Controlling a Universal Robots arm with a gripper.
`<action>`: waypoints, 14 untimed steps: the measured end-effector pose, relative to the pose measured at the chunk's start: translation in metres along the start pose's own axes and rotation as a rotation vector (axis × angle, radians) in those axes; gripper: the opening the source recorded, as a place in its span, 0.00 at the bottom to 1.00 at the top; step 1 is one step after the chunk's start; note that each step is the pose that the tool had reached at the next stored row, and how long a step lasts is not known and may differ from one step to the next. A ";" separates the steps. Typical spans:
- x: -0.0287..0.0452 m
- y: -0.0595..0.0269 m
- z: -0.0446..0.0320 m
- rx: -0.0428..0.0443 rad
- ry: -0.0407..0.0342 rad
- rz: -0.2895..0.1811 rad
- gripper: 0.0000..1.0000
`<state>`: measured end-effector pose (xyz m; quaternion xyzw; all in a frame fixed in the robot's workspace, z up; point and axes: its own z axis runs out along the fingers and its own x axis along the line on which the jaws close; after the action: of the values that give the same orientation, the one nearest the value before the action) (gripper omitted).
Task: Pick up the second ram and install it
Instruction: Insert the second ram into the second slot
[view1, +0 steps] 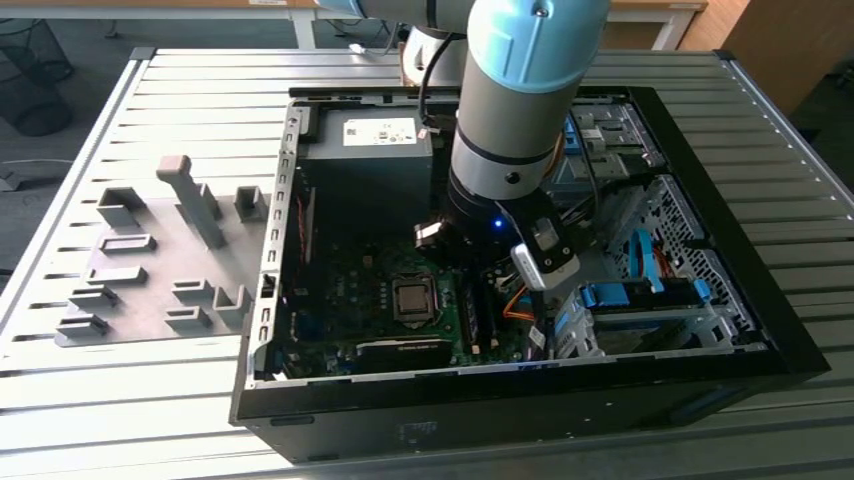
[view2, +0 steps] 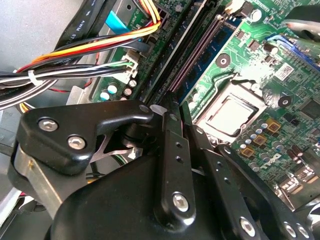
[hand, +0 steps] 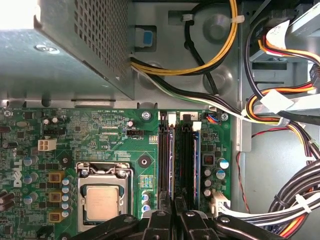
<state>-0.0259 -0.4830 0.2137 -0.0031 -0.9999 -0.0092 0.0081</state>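
Gripper (hand: 175, 210) low inside open PC case (view1: 747, 330), jaws clenched to a thin gap right over the memory slots (hand: 177, 160). Ram (hand: 196, 165) sat upright in the slot just beside the jaws, blue edge showing. CPU (hand: 102, 202) near. Case lay on ribbed metal worktop (view1: 200, 80); grey fixture plate (view1: 160, 260) right beside it. Wire bin (view1: 34, 75) on floor beyond.

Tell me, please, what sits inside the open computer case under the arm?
Inside the computer case: a motherboard with processor, memory slots and cable bundles. The gripper hides part of the slots.
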 end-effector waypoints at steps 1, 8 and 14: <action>0.0000 0.0000 0.0000 0.0001 0.0000 0.000 0.14; -0.0011 0.0000 -0.0001 0.0001 0.0029 0.000 0.14; -0.0012 0.0000 0.0005 0.0002 0.0035 0.000 0.14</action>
<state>-0.0248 -0.4830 0.2132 -0.0031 -0.9999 -0.0092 0.0099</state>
